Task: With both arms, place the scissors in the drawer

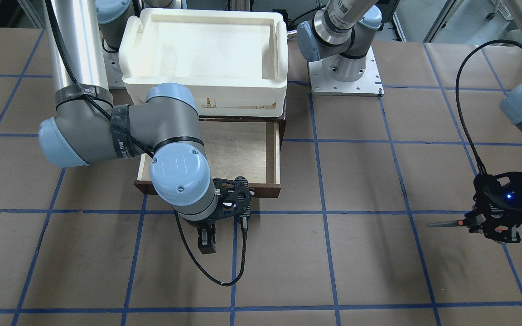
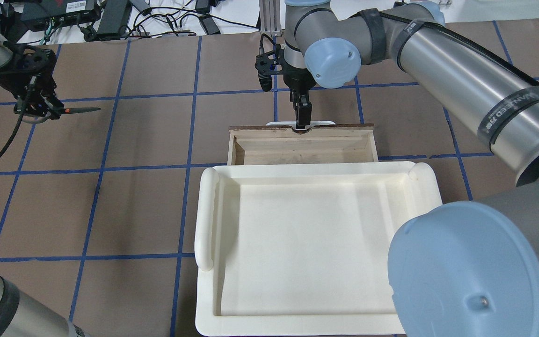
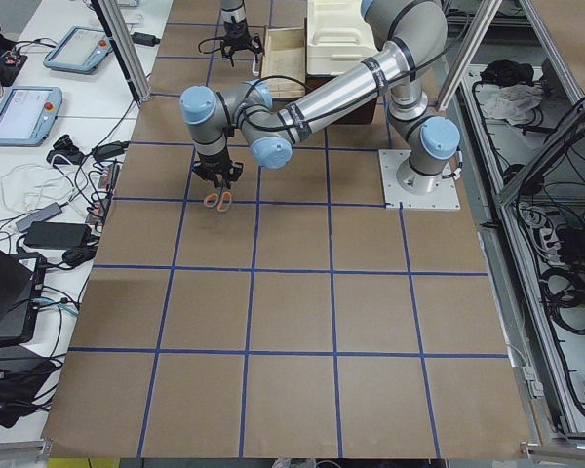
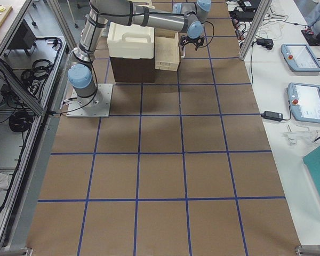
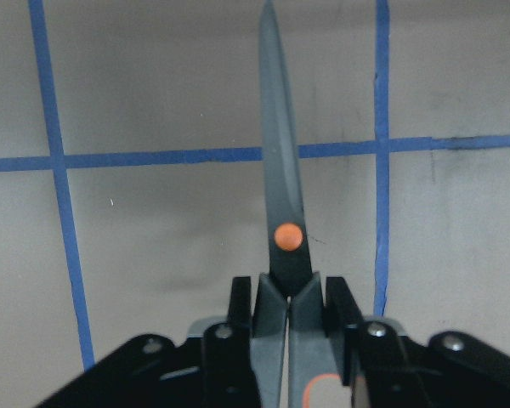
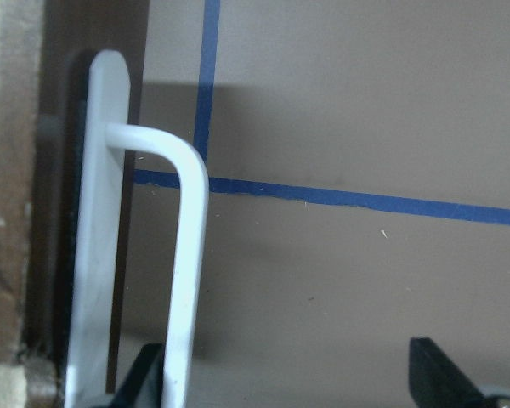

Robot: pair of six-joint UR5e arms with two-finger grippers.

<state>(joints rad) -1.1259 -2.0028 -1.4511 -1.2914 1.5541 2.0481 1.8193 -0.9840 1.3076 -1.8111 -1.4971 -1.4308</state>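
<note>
We see the scissors (image 5: 282,212) clenched at the handles in the left hand (image 5: 289,297), over the counter (image 2: 148,135), blades toward 3 o'clock, well apart at 9 o'clock of the open drawer (image 2: 251,140). The right hand (image 2: 302,117) is released, straddling the white handle (image 6: 187,221).

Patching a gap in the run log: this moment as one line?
dark brown wooden drawer: open | right gripper: open at its white bar handle | left gripper: shut on small grey orange-lined scissors, away from drawer

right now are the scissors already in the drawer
No, the scissors are gripped in the left end effector, well off to the side of the open drawer.
</note>
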